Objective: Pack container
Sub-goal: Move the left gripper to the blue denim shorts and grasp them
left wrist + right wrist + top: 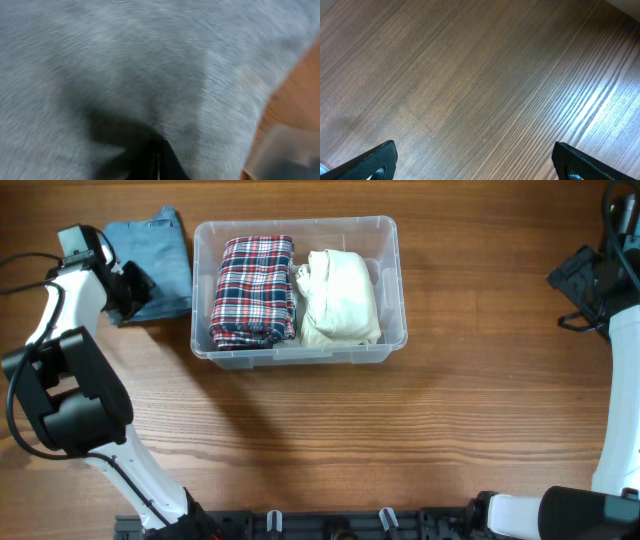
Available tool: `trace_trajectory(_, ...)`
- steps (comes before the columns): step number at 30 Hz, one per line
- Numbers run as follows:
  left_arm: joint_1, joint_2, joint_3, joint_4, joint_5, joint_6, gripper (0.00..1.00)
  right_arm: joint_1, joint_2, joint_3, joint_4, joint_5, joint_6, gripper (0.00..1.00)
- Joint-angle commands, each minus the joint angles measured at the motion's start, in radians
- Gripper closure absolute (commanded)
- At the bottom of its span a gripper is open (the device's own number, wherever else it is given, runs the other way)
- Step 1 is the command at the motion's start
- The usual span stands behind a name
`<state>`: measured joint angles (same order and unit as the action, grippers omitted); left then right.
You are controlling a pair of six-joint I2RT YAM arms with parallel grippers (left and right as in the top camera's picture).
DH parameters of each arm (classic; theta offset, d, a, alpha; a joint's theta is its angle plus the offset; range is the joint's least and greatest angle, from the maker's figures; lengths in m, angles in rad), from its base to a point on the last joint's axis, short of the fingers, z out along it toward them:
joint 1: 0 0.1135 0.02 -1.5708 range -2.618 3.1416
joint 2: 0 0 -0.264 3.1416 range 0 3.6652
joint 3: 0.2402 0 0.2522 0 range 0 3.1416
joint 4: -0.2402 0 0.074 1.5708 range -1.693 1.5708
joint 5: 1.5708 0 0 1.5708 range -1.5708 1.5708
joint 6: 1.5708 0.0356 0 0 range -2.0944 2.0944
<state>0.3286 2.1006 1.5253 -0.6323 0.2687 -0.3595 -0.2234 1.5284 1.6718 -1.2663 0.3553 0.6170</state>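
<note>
The clear container (391,280) stands on the wooden table at the top centre. A folded red plaid garment (252,290) fills its left half and a folded cream garment (340,295) its right half. A folded blue-grey garment (165,260) lies on the table left of the container. My left gripper (128,292) is at this garment's lower left edge. In the left wrist view its fingers (157,162) are pressed together into the blue-grey cloth (125,65), which fills the frame. My right gripper (580,290) is open and empty at the far right, over bare wood (477,167).
A corner of the container (285,150) shows blurred at the lower right of the left wrist view. Bare wooden table (330,440) stretches in front of the container and to its right. The arm bases stand at the front edge.
</note>
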Motion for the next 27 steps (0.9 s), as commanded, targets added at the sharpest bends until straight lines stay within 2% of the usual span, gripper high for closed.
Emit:
trace_trajectory(1,-0.008,-0.017,-0.006,0.017,0.154,-0.049,0.96,-0.002,0.013,0.001,0.002,-0.003,0.014,0.00)
trace_trajectory(5,0.010,-0.142,-0.006,0.103,0.154,-0.048,0.96,-0.002,0.013,0.001,0.002,-0.003,0.014,0.00)
trace_trajectory(6,0.016,-0.174,-0.006,0.121,0.150,-0.048,0.91,-0.002,0.013,0.001,0.002,-0.003,0.014,0.00)
trace_trajectory(7,0.023,-0.199,-0.006,0.137,0.141,-0.045,0.71,-0.002,0.013,0.001,0.002,-0.003,0.014,0.00)
trace_trajectory(9,0.046,-0.243,-0.006,0.163,0.065,-0.043,0.41,-0.002,0.013,0.001,0.002,-0.003,0.014,0.00)
trace_trajectory(10,0.065,-0.254,-0.006,0.159,0.005,-0.040,0.20,-0.002,0.013,0.001,0.002,-0.003,0.014,0.00)
trace_trajectory(11,0.079,-0.254,-0.006,0.156,-0.009,-0.040,0.17,-0.002,0.013,0.001,0.002,-0.003,0.014,0.00)
trace_trajectory(15,0.140,-0.199,-0.006,0.142,0.000,-0.035,0.16,-0.002,0.013,0.001,0.002,-0.003,0.014,0.00)
trace_trajectory(20,0.154,-0.083,-0.007,0.156,0.003,0.066,0.11,-0.002,0.013,0.001,0.002,-0.003,0.014,0.00)
trace_trajectory(22,0.156,-0.051,-0.006,0.176,0.003,0.068,0.07,-0.002,0.013,0.001,0.002,-0.003,0.014,0.00)
trace_trajectory(27,0.159,0.011,-0.006,0.233,0.032,0.069,0.07,-0.002,0.013,0.001,0.002,-0.003,0.014,0.01)
